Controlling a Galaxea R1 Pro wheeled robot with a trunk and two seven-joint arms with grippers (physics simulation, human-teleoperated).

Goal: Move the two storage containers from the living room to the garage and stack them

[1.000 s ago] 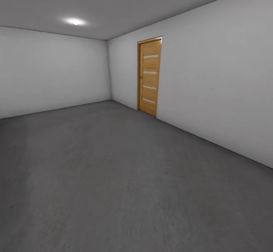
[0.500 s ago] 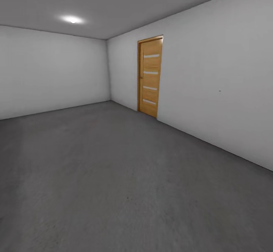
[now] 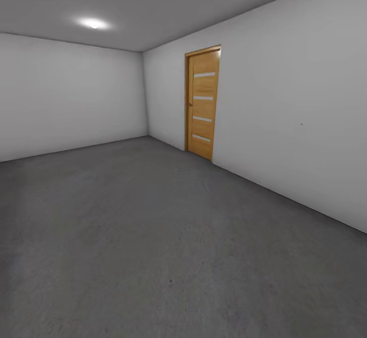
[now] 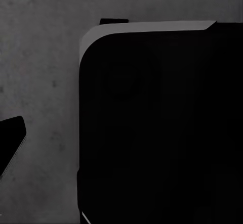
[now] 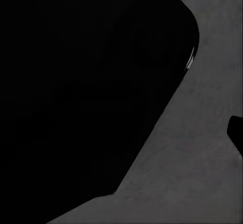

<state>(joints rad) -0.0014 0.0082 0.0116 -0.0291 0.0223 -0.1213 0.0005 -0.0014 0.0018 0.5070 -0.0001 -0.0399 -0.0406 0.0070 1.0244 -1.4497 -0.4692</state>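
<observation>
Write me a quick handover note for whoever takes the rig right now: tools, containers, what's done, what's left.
Tools: the wrist views show dark robot bodywork over grey concrete; whether either tool is open or shut cannot be told.
Location: garage-like room with grey floor, white walls and a closed wooden door on the right-hand wall.
Containers: no orange-red bin seen on this stretch of floor.
Done: nothing confirmed.
Left: locate both bins, then set one on the concrete and stack the other on it.

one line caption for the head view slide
Bare garage: grey concrete floor, white walls, closed wooden door, one ceiling spotlight.
</observation>
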